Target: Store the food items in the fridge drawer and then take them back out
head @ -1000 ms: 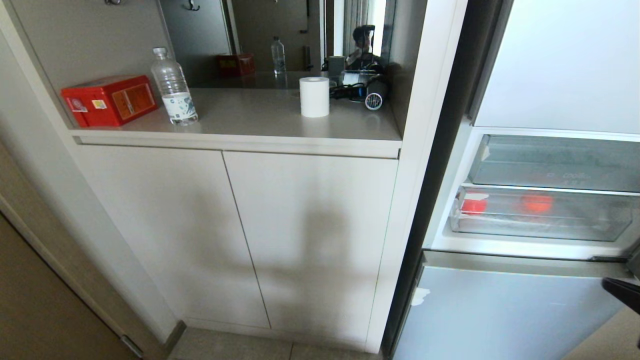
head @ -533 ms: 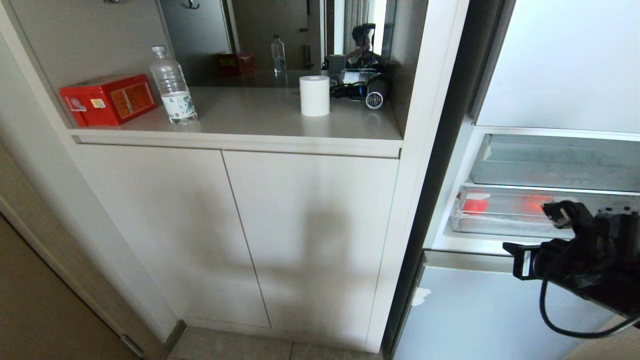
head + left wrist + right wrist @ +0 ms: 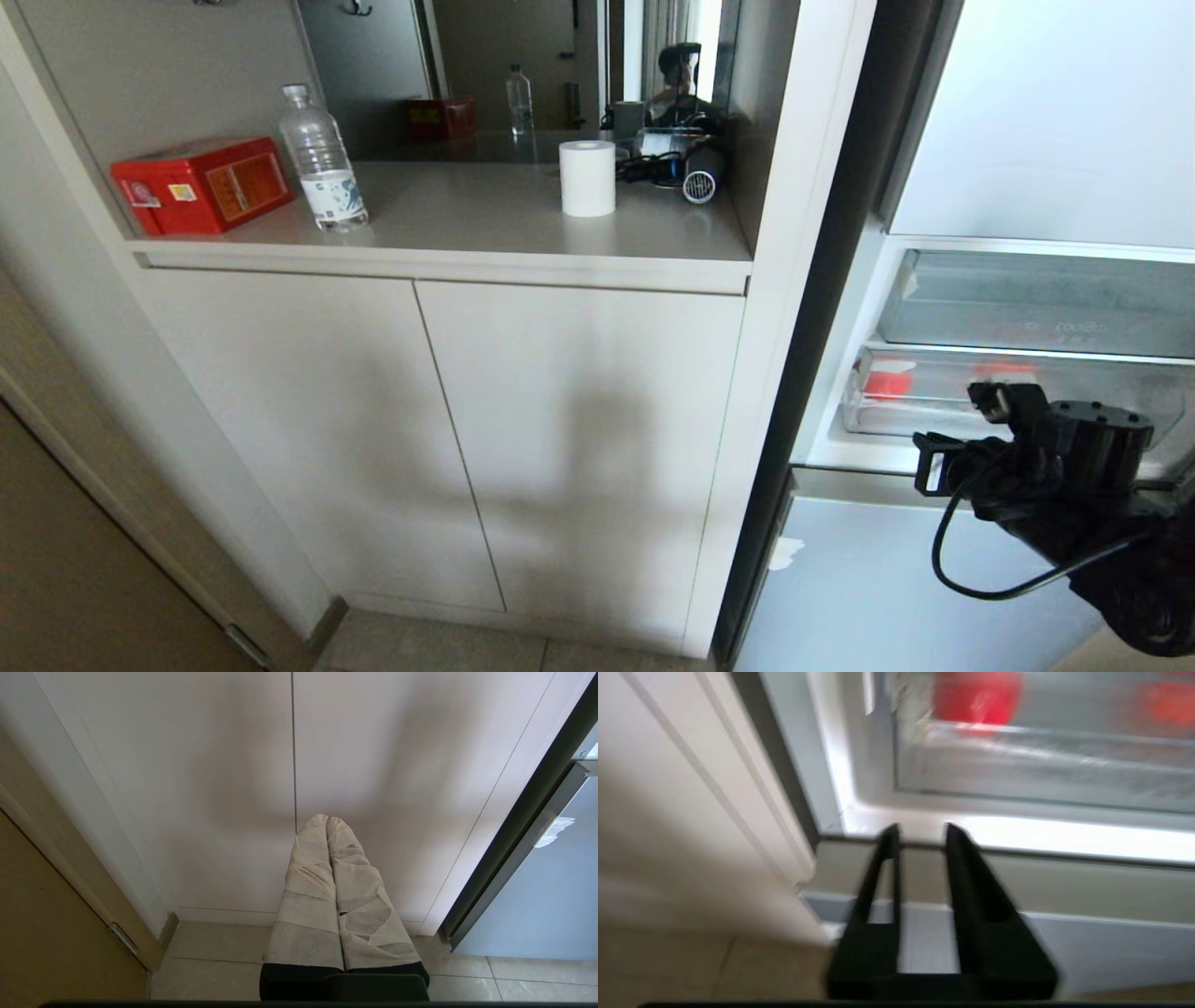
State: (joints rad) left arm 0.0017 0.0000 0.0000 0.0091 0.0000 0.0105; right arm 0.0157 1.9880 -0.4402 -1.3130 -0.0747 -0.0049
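The right gripper (image 3: 922, 833) hangs before the fridge drawer (image 3: 934, 411), jaws a narrow gap apart and empty, probably lining up to draw it out. A red food item (image 3: 978, 697), blurred, sits behind the clear front. The left gripper (image 3: 327, 821), jaws together, points at the cabinet doors (image 3: 233, 788).

Head view: the cabinet doors (image 3: 448, 439) are seen from above and in front, with the fridge drawer (image 3: 934, 411) to their right. Left wrist view: the same cabinet doors (image 3: 289, 765) are faced from above, looking down towards the floor. Right wrist view: the fridge drawer (image 3: 1017, 765) is faced closely, from just below.
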